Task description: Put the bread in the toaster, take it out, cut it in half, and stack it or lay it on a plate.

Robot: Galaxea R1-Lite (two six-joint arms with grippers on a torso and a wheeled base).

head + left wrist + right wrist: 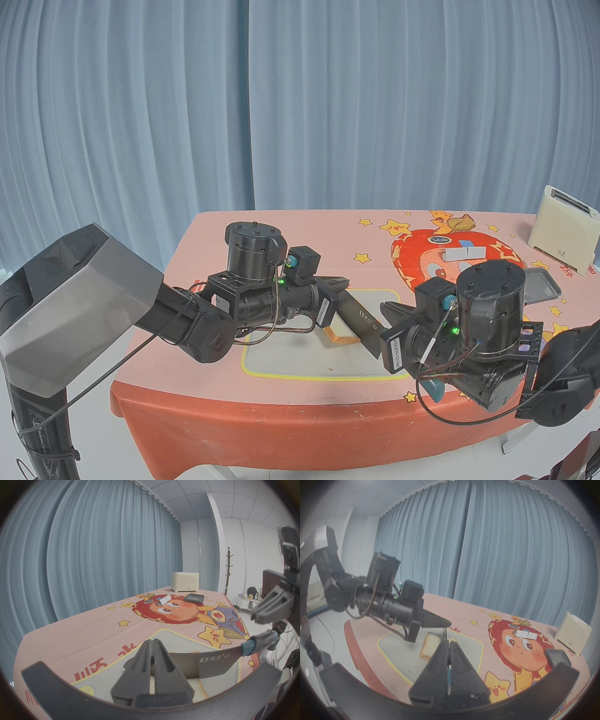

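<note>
A: Right fingers (461,667)?
B: Clamped tight on the knife (362,322) handle. Blade stands on edge across the bread (342,337), on the mat (287,356) near the bench (281,231) front.
A: Left fingers (165,667)?
B: Closed together just over the bread, holding nothing; can't tell if they touch it.
A: Behind?
B: Dark tray (540,284), then toaster (562,228), far right corner.

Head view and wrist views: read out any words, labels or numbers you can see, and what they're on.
No text reads reliably.
Knife blade: a logo mark, too blurred.
Toaster front: tiny print, unreadable.
Tablecloth: red characters, partly covered by the cutting mat.
Right gripper: sideways label, too small.
</note>
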